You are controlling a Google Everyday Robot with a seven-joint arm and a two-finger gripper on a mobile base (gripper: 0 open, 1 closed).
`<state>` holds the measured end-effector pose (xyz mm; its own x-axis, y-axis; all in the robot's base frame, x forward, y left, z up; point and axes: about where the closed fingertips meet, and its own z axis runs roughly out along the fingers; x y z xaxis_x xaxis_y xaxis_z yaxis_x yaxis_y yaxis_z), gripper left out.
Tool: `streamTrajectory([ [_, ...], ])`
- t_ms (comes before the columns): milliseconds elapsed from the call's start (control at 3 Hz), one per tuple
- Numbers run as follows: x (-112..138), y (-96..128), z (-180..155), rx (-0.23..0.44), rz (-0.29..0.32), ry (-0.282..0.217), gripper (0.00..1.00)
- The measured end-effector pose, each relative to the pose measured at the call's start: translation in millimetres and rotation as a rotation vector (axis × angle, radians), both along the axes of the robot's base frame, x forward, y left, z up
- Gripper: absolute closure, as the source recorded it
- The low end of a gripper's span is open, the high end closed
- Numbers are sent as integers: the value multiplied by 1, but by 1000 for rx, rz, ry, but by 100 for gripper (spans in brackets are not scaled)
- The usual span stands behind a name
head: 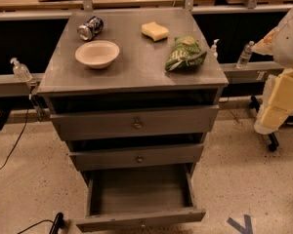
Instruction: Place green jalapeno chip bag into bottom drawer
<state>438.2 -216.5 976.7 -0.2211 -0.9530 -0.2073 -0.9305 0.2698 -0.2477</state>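
Landmark = bowl (pixel 97 53), sitting upright on the left half of the bench (pixel 136 69) top.

- Chip bag (pixel 185 54): on the bench top, well right of the bowl, near the right edge. Crumpled, lying flat, green with pale print. Nothing is touching it.
- Sponge (pixel 155 31): right of the bowl and further back, yellow, lying flat. It's near the bag's back side but apart from it.
- Can (pixel 90 27): just behind the bowl, on its side, with its shiny end facing the front left.
- Top drawer (pixel 134 123): straight below the bowl, under the bench top. It's pulled out a little, with a dark gap above the front panel.
- Middle drawer (pixel 136 157): one level lower, also out a little, round knob at centre.
- Bottom drawer (pixel 141 217): lowest, below and slightly right of the bowl. It's pulled out far, much further than the other two, so the tray floor and low front panel are in view.
- Gripper (pixel 272 115): far right of the bowl, off the side of the bench and past the bag. It hangs higher than the bench top on the pale arm at the frame edge, well apart from the bag and the drawers. The jaws are open, and nothing is visibly held.
- Pump bottle (pixel 20 69): left of the bowl, off the bench, on the rail behind.
- Water bottle (pixel 245 55): far right of the bowl, on the same rail, between the bag and the arm.
- Blue tape mark (pixel 241 224): on the speckled floor, right of the open drawer.
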Motion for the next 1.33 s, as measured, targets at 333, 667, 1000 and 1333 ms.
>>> streamTrajectory([
  [333,0,0,0,0,0,0,0],
  [667,31,-11,-1,-5,12,-57,0],
  [1000,112,-34,-3,-64,16,-160,0],
  [1333,191,-43,-10,-77,32,-223,0],
])
